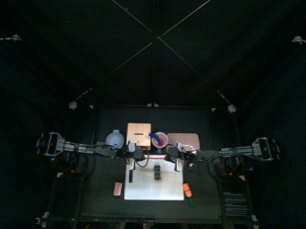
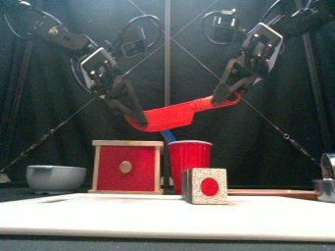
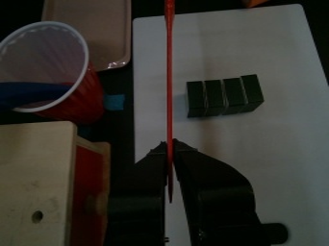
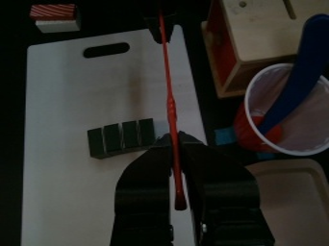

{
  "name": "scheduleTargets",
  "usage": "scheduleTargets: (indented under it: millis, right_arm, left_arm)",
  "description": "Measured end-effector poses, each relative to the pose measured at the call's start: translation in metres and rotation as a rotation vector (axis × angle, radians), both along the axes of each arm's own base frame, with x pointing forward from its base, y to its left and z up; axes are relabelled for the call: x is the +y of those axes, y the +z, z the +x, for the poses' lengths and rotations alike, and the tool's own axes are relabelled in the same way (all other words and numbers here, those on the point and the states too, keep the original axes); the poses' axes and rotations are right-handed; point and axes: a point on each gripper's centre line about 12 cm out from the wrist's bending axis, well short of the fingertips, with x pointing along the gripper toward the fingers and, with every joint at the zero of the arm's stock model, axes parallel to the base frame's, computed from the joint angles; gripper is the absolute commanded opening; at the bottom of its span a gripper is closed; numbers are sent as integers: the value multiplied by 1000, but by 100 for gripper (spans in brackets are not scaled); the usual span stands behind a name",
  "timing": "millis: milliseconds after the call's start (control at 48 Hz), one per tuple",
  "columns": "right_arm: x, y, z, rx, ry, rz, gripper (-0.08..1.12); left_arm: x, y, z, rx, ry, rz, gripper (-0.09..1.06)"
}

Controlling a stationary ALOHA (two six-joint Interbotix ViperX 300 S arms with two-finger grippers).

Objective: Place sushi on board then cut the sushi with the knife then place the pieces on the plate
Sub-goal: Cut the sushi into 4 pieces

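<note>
As left gripper [image 3: 168,163] and right gripper [image 4: 176,159] both clamp the red knife [image 2: 177,114], cutting begins: lower it onto the sushi roll [image 3: 225,96].

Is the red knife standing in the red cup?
No: the left gripper and right gripper hold the red knife between them in the air, clear of the red cup.

red cup [image 2: 191,155] base behind sushi roll [image 2: 205,185], wooden box [image 3: 38,173] cut by edge

sushi [image 4: 122,137] on board [image 4: 77,96], cup [image 2: 191,159] behind, box [image 2: 127,167] left of cup
</note>
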Motion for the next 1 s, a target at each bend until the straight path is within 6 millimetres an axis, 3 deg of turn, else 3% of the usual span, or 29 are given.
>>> scheduleTargets:
  millis: [396, 1000]
  right_arm:
    - [21, -32, -13, 123, -14, 119, 39]
    - [20, -64, -25, 253, -38, 125, 39]
  left_arm:
    - [-38, -19, 10, 40, -91, -17, 43]
    - [-44, -45, 33, 98, -70, -54, 43]
